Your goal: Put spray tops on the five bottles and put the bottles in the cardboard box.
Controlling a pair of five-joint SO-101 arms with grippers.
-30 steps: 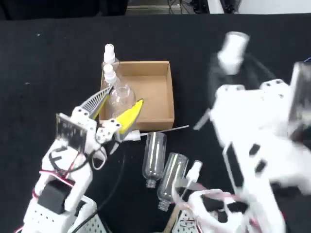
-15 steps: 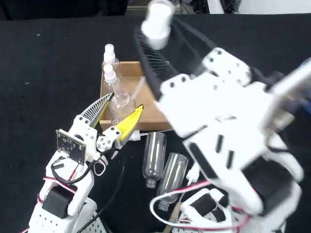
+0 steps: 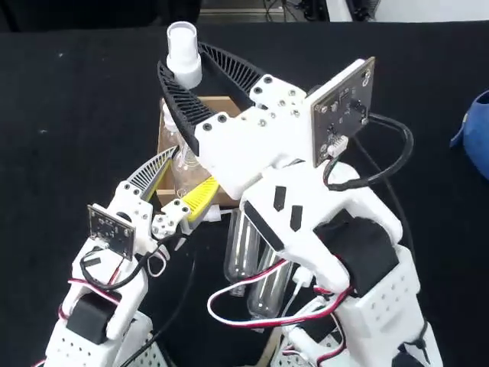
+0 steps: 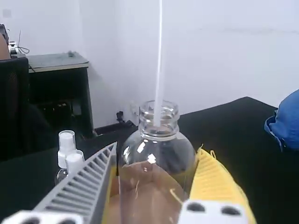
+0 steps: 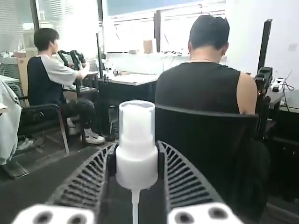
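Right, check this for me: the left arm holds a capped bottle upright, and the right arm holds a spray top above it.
Not capped. The left wrist view shows the bottle in the left arm's fingers with an open neck, the tube of the spray top reaching down to it. The rest stands: it is upright, and the right arm's fingers hold the spray top above it.
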